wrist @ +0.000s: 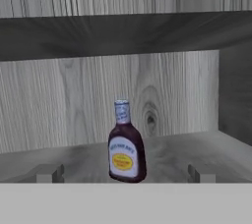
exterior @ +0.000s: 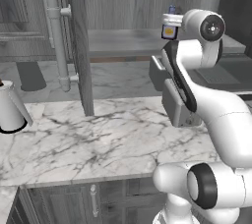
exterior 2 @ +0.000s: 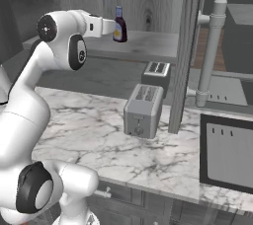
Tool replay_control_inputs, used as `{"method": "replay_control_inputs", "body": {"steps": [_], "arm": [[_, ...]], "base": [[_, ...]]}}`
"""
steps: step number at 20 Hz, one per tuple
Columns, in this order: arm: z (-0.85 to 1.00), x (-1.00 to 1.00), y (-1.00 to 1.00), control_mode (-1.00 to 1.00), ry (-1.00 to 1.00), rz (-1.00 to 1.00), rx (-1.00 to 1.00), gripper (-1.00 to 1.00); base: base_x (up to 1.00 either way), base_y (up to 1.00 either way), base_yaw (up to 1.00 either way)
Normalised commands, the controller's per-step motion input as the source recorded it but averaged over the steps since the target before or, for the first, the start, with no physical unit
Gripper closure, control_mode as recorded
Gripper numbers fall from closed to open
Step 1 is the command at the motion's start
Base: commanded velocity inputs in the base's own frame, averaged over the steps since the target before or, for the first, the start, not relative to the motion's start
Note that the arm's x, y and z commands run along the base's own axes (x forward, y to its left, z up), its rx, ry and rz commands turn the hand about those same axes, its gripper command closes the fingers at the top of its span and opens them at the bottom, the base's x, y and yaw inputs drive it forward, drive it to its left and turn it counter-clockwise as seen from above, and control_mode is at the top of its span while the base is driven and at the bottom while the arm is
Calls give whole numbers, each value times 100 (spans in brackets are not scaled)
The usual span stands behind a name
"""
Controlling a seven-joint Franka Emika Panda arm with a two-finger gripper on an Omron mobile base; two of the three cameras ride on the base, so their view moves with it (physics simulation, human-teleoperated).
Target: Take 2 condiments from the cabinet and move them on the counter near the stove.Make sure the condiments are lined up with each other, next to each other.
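The sauce bottle (wrist: 126, 145) stands upright on the cabinet shelf (wrist: 167, 154), at the lower centre of the hand view, its yellow label facing the camera. The jaws stand wide open, 1 fingertip (wrist: 48, 173) at lower left and the other at lower right, with the bottle between and beyond them, untouched. In the right base view, the gripper (exterior 2: 109, 26) reaches the bottle at upper centre. Below, a toaster (exterior 2: 142, 110) sits on the marble bench (exterior 2: 94, 130) beside the open door (exterior 2: 183, 51).

You are looking at a rendered home kitchen. A white marble table (exterior: 98, 139) carries a grey toaster (exterior 2: 142, 110), and above it hangs a grey wood-grain cabinet (exterior 2: 148, 2) holding a sauce bottle (wrist: 126, 147).
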Motion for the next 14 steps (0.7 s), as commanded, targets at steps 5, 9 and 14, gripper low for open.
{"method": "replay_control_inputs", "body": {"steps": [5, 9, 14], "arm": [[0, 18, 0, -100, 0, 0, 0, -100], [0, 25, 0, -100, 0, 0, 0, -100], [0, 26, 0, -100, 0, 0, 0, -100]], "base": [[0, 0, 0], [0, 0, 0], [0, 0, 0]]}}
